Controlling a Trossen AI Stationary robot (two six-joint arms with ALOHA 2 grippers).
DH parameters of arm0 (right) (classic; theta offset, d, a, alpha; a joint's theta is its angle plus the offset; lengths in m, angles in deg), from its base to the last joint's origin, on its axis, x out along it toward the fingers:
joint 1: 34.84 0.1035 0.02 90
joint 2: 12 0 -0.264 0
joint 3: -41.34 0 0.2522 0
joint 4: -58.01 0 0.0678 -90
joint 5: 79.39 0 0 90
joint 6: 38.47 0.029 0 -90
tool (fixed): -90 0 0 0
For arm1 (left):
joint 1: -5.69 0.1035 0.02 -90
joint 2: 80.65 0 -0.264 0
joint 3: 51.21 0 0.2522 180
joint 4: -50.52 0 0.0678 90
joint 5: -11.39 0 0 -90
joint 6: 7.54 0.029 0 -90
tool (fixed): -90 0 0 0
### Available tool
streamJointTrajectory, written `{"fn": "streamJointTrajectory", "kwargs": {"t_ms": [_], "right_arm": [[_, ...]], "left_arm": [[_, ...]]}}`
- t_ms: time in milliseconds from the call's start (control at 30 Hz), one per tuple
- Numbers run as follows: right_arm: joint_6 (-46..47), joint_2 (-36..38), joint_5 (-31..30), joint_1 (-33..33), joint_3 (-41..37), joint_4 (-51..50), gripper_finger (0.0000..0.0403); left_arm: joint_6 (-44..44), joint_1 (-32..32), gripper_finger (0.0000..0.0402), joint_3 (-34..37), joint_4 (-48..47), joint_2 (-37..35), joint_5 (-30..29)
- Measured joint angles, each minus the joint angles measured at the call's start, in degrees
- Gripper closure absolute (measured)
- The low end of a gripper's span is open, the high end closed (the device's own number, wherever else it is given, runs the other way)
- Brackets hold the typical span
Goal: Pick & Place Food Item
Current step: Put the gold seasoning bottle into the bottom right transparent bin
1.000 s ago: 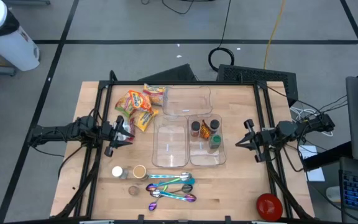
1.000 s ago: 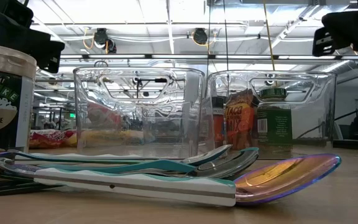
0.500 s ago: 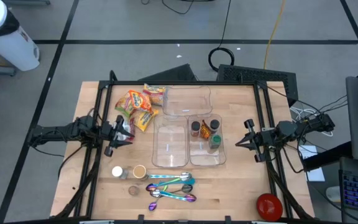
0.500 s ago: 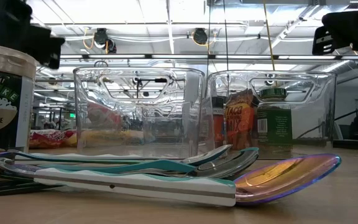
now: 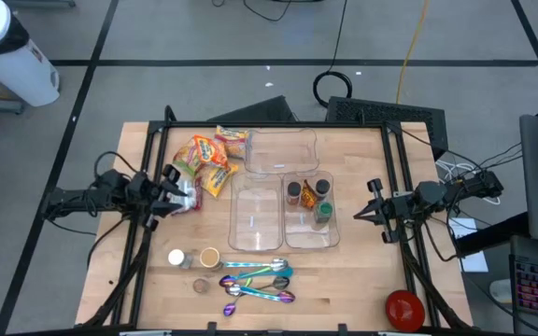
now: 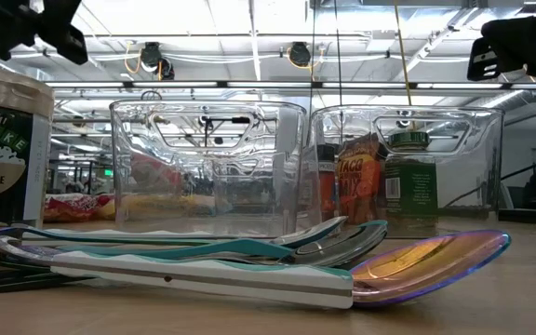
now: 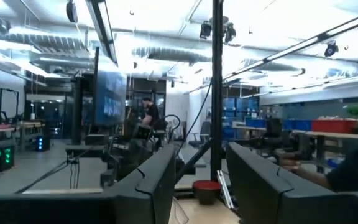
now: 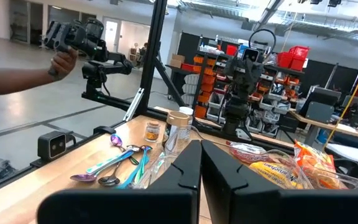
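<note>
A butcher-block table (image 5: 353, 280) on a grey taped floor, workshop racks and ceiling lights beyond. Food packets (image 5: 206, 159) heaped at the far-left corner beside three clear bins (image 5: 255, 224), spice jars (image 5: 308, 198) in one. Spoons (image 5: 255, 280) fanned along the near edge. Left gripper (image 5: 177, 189) raised at the pile's near edge, fingers partly apart high above a pale packet (image 5: 188, 193), empty. Right gripper (image 5: 362, 214) parked at the right rail, fingers pressed together, empty.

floor: grey, dark lines (image 5: 157, 56) | ceiling: strip lights (image 6: 249, 37) | shelving: red bins (image 8: 291, 59)
</note>
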Motion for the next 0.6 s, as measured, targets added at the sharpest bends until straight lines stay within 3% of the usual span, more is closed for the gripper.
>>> {"fn": "streamJointTrajectory", "kwargs": {"t_ms": [133,367,467,600], "right_arm": [[0.0,0.0,-0.01,-0.02,0.0,-0.02,0.0399],[3.44,-0.05,-0.01,0.0,0.0,-0.04,0.0399],[3.59,-0.35,-0.01,0.0,0.0,-0.02,0.0399],[3.17,-0.7,-0.01,0.0,0.0,-0.03,0.0399]], "left_arm": [[-1.81,-0.25,0.0249,0.06,1.39,2.24,0.47],[-7.5,-5.48,0.0249,0.04,14.24,13.13,0.47],[-6.1,-8.33,0.0249,0.03,20.88,18.71,1.02],[-3.29,-11.77,0.0249,0.03,22.18,25.83,0.27]]}}
